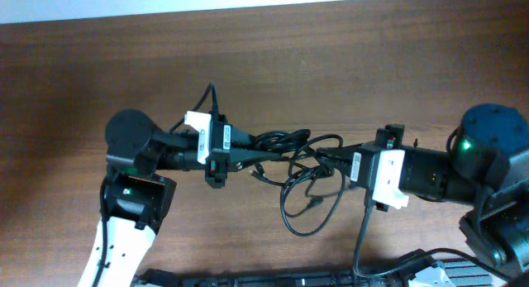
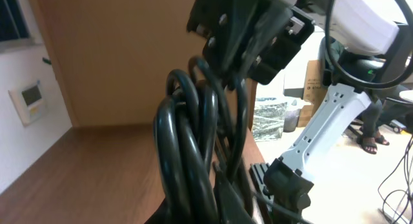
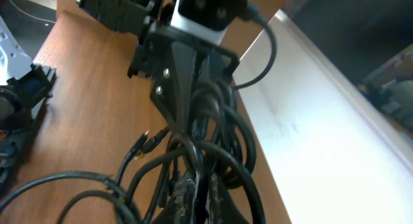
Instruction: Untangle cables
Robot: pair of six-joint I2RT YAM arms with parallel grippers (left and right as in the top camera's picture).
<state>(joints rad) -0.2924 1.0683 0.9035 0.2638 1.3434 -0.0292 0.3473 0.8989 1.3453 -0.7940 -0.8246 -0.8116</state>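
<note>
The cables [image 1: 293,150] are a knotted black bundle held in the air above the middle of the brown table [image 1: 331,64]. One loop [image 1: 310,225] hangs toward the front edge, and a small plug end [image 1: 258,176] lies below the knot. My left gripper [image 1: 248,152] is shut on the left side of the bundle. My right gripper [image 1: 340,160] is shut on the right side. In the left wrist view thick strands [image 2: 187,146] run up from my fingers [image 2: 226,201] to the right gripper [image 2: 251,43]. In the right wrist view my fingers [image 3: 208,198] pinch a strand [image 3: 213,143], and the left gripper [image 3: 184,75] is opposite.
A black arm base rail [image 1: 289,279] runs along the table's front edge. The table's far edge meets a white wall [image 1: 248,2]. A black clamp [image 3: 19,101] sits at the left of the right wrist view. Both arm bodies [image 1: 132,146] [image 1: 488,155] flank the bundle.
</note>
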